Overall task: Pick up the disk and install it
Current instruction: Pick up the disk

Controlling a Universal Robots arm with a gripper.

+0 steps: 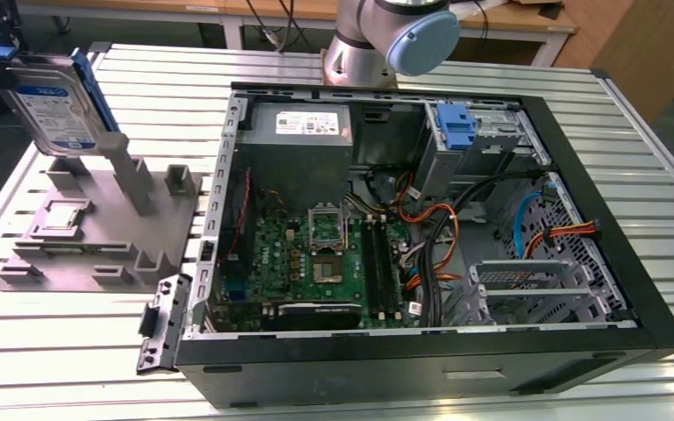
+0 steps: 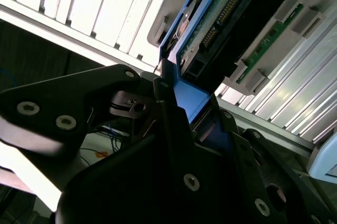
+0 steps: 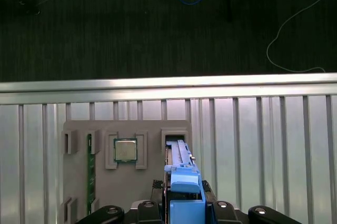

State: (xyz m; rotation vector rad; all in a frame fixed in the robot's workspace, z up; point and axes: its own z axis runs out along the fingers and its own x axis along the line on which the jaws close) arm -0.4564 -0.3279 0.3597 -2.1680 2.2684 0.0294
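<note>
The arm's black gripper holds the flat rectangular silver disk, with its white and blue label and blue plastic carrier frame, upright by its upper end. In the second wrist view the jaws pinch the blue frame from both sides. The disk hangs at the exterior view's far left, above the grey slotted fixture plate and just beside the top of its tall grey post. A small square silver chip and a green memory stick sit in separate recesses of the plate. The open black computer case lies just beside the plate, toward the exterior view's right, on the ribbed metal tabletop. A bare blue plastic bracket stands in the drive bay at the case's far side, well apart from the disk
</note>
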